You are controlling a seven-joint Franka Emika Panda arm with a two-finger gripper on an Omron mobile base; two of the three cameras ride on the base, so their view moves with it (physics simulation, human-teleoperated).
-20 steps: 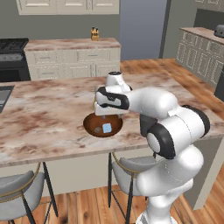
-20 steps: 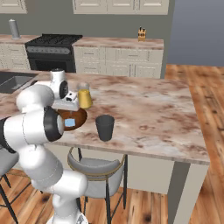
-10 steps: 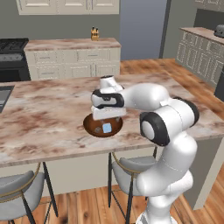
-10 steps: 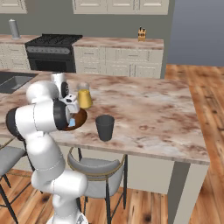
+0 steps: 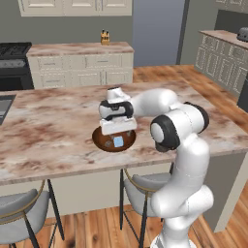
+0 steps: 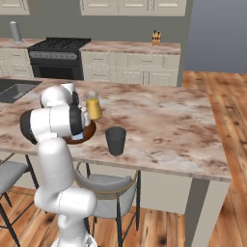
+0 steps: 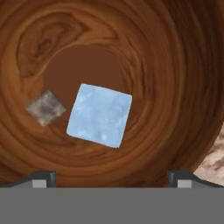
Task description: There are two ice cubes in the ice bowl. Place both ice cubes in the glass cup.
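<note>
The ice bowl (image 5: 102,141) is a wide dark wooden dish near the front edge of the island counter. Both ice cubes lie on its floor: a pale blue cube (image 7: 99,115) near the middle and a smaller greyish cube (image 7: 45,107) to its left. From the left base view the pale blue cube (image 5: 118,141) also shows. My gripper (image 7: 111,177) hangs open just above the bowl (image 7: 175,65), pointing straight down, with nothing between its fingertips (image 7: 41,178). The glass cup (image 6: 116,140), a dark grey tumbler, stands on the counter right of the bowl (image 6: 86,136).
A clear jar of yellow liquid (image 6: 93,106) stands just behind the bowl. The marble counter (image 5: 48,131) has a sink (image 6: 14,89) at its far left. Grey stools (image 6: 108,190) sit under the front edge. My own arm hides part of the bowl in the right base view.
The hand has come down closer over the bowl and the elbow has risen and drawn inward. The jaws stayed open. Both cubes lie where they were.
</note>
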